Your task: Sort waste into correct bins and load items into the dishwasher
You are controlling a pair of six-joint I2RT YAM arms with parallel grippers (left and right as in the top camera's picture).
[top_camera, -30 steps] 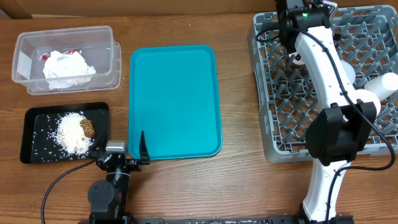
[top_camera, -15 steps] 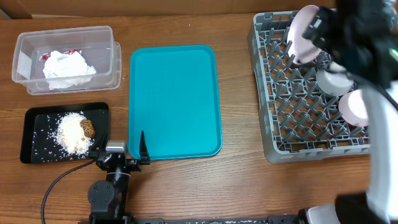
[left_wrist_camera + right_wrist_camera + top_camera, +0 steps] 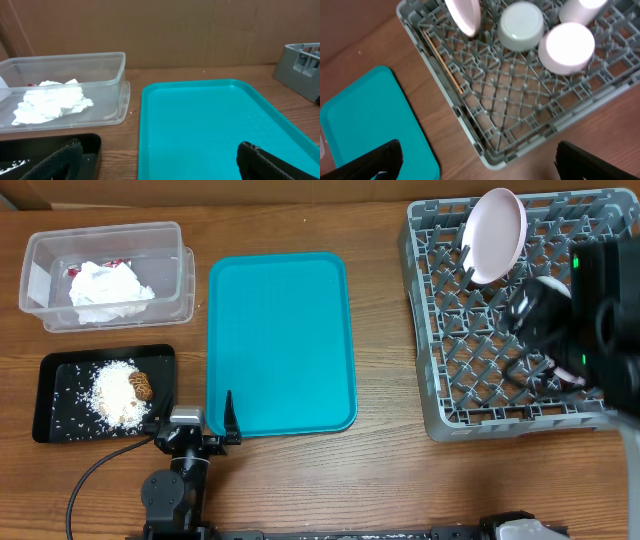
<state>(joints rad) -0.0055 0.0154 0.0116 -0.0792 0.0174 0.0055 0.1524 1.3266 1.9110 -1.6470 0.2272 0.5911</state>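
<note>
The clear tub [image 3: 105,275] holds crumpled white napkins [image 3: 108,288] and a bit of red wrapper [image 3: 72,270]; it also shows in the left wrist view [image 3: 60,100]. The black tray [image 3: 55,380] holds rice crumbs [image 3: 112,395] and a brown lump [image 3: 142,386]. The grey dish rack [image 3: 440,330] holds the pinkish dish [image 3: 497,235] upright. The right wrist view shows the dish [image 3: 465,15], a grey-rimmed bowl [image 3: 521,25], an upturned round white piece [image 3: 567,47] and the wooden stick [image 3: 445,62] in the rack. My right gripper [image 3: 477,162] is open and empty above the rack. My left gripper [image 3: 160,165] is open and empty.
The teal tray [image 3: 280,345] lies bare between the bins and the rack. My right arm [image 3: 590,330] is blurred over the rack's right half. My left arm rests at the table's front edge, its fingers by the teal tray's near left corner.
My right arm has swung away from the rack's far left part towards its right side and risen. The pinkish dish now stands free in the rack. The left arm has not moved.
</note>
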